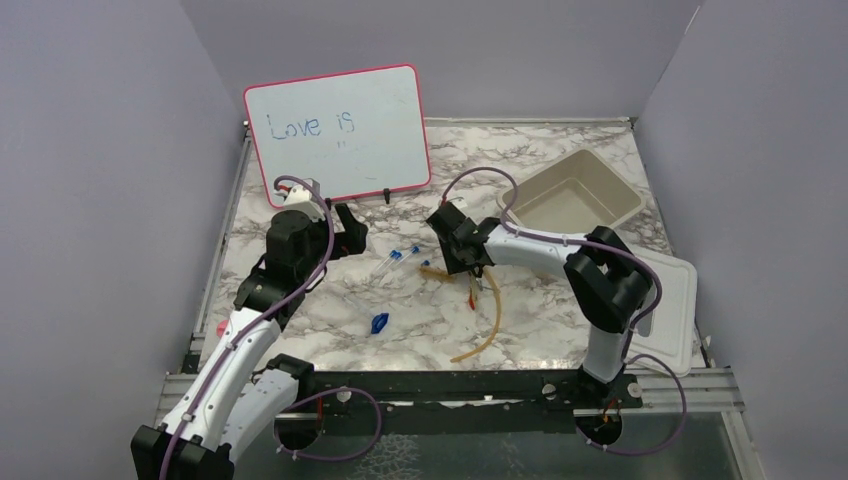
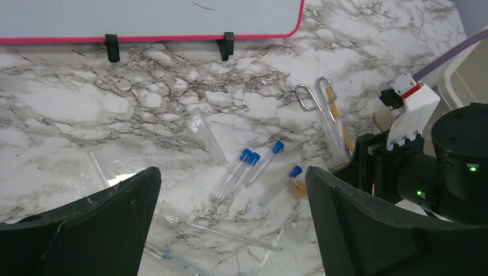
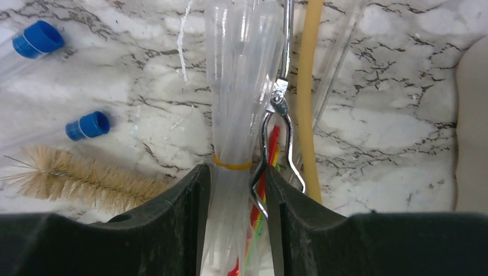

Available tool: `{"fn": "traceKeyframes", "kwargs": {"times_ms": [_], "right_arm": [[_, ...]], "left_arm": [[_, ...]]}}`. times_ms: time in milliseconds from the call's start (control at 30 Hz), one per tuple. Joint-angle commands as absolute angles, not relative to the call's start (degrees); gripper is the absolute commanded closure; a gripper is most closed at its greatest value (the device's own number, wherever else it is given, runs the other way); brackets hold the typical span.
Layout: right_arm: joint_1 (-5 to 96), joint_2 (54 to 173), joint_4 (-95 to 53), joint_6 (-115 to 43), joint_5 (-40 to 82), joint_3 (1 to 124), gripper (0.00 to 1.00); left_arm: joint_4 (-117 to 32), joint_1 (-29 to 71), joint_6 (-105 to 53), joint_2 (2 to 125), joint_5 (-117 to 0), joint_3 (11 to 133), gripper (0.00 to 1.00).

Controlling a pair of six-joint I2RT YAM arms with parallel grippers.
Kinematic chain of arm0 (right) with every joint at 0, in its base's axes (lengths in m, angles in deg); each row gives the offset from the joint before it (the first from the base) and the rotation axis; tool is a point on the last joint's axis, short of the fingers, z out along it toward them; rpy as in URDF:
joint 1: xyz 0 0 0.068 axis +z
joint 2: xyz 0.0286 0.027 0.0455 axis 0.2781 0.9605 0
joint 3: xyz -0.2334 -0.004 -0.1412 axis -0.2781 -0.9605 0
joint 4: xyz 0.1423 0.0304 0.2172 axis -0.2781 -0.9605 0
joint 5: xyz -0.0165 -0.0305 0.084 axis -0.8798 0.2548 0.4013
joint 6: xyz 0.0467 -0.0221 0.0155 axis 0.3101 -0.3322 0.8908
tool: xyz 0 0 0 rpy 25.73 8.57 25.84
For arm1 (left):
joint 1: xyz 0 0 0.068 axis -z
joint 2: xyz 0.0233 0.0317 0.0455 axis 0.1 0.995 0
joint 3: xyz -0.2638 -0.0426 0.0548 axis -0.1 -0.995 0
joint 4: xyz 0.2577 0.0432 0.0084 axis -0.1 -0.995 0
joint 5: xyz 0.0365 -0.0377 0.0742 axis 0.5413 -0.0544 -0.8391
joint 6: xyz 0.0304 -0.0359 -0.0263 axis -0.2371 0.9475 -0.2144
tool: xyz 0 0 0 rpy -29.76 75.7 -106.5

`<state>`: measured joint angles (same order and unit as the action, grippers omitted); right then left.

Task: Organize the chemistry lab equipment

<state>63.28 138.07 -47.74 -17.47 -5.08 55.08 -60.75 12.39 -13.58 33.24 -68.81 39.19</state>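
My right gripper (image 3: 236, 179) is closing on a bundle of clear plastic pipettes (image 3: 236, 86) tied with a yellow band. The thin wire tongs (image 3: 282, 98) and red, yellow and green sticks are pressed against its right finger. The amber rubber hose (image 3: 308, 86) lies just right of them. In the top view that gripper (image 1: 465, 255) is low over the hose (image 1: 490, 320) at the table's middle. My left gripper (image 2: 233, 172) hangs open above several clear tubes with blue caps (image 2: 262, 164), touching none. A small blue piece (image 1: 379, 323) lies nearer the front.
The pink-framed whiteboard (image 1: 340, 130) stands at the back left. A beige tub (image 1: 575, 195) is at the back right, its lid (image 1: 665, 310) flat at the right edge. A bristle brush (image 3: 80, 178) lies left of my right gripper. A thin glass rod (image 2: 230, 233) lies under the left gripper.
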Motion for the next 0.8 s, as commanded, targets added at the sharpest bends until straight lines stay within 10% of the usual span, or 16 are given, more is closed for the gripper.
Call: {"fn": "traceKeyframes", "kwargs": {"times_ms": [0, 767], "right_arm": [[63.4, 140.7, -43.1, -17.2, -6.7, 57.1, 0.57], [63.4, 133.6, -42.3, -19.8, -7.6, 57.0, 0.73]], "left_arm": [[-59.2, 12.7, -13.5, 33.2, -68.9, 39.2, 0.01], [-59.5, 12.6, -13.6, 32.3, -68.9, 38.8, 0.01]]}}
